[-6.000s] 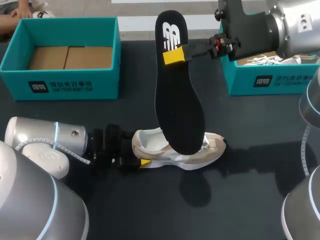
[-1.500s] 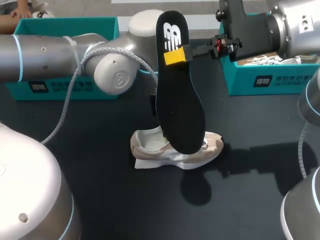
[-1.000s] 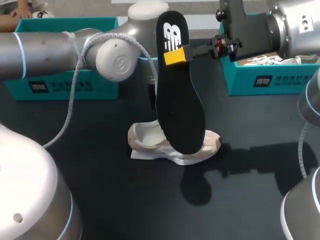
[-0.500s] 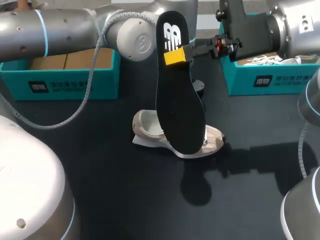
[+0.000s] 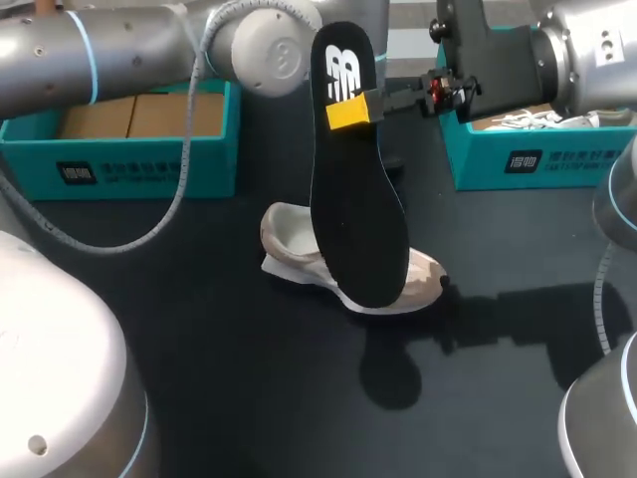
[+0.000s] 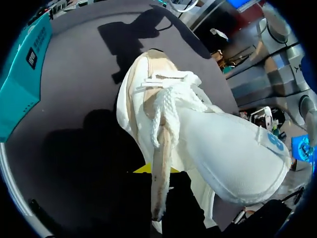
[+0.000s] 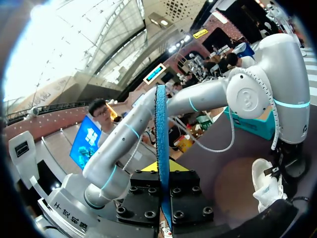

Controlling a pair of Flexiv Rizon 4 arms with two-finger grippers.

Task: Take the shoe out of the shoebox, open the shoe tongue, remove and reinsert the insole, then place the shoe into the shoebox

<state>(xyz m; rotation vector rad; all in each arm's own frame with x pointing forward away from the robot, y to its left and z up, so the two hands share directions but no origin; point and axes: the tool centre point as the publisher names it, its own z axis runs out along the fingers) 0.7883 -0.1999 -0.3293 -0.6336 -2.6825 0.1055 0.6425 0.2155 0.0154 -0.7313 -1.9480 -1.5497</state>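
Shoe (image 5: 289, 239) had turned on the table (image 5: 199, 329); left end effector's (image 6: 157, 171) grip was unclear. Right end effector (image 5: 348, 110) clamped the insole (image 5: 358, 219).

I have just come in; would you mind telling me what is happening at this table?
The right gripper is shut on a black insole, holding it upright above the table. The pale shoe sits on the table below it. The left arm reaches across behind the insole, with the left gripper at the shoe; its grip is not clear. The insole is out and not yet reinserted.
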